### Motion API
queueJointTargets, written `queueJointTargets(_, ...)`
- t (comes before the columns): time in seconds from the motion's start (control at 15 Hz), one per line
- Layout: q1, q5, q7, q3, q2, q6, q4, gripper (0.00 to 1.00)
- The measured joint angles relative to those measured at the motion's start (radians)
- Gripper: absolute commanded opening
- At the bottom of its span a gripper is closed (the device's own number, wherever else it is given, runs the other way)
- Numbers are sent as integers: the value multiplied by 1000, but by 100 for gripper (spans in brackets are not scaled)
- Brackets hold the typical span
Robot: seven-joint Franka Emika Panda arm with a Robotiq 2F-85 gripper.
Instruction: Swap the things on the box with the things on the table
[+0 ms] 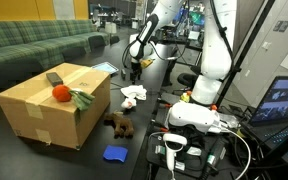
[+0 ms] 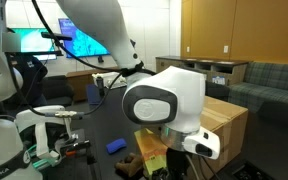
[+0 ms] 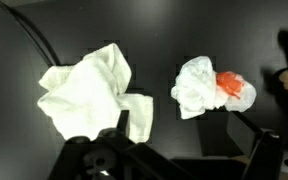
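My gripper [image 1: 134, 68] hangs above the dark table, just past the far corner of the cardboard box [image 1: 44, 108]. In the wrist view it [image 3: 184, 132] is open and empty. A white cloth [image 3: 84, 88] lies below its left finger, and a crumpled white wrapper with an orange patch [image 3: 212, 88] lies between and beyond the fingers. Both show on the table in an exterior view, the cloth [image 1: 135, 92] and the wrapper [image 1: 129, 103]. On the box sit an orange ball [image 1: 59, 94], a green toy [image 1: 81, 99] and a grey block [image 1: 54, 78].
A brown plush toy [image 1: 119, 124] and a blue item [image 1: 115, 153] lie on the table beside the box. The robot base and cables [image 1: 199, 120] stand nearby, with a laptop [image 1: 279, 100] beside them. In an exterior view, the arm [image 2: 169, 100] hides part of the scene.
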Motion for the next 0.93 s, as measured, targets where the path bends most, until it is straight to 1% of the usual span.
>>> queueJointTargets(0.27, -19, 114, -134, 51, -32, 10, -94, 100)
queueJointTargets(0.47, -20, 174, -183, 85, -26, 66, -148, 100)
queueJointTargets(0.67, -19, 217, -201, 137, 4, 158, -188, 100)
queueJointTargets(0.93, -6, 215, -173, 193, 84, 325, -215, 100)
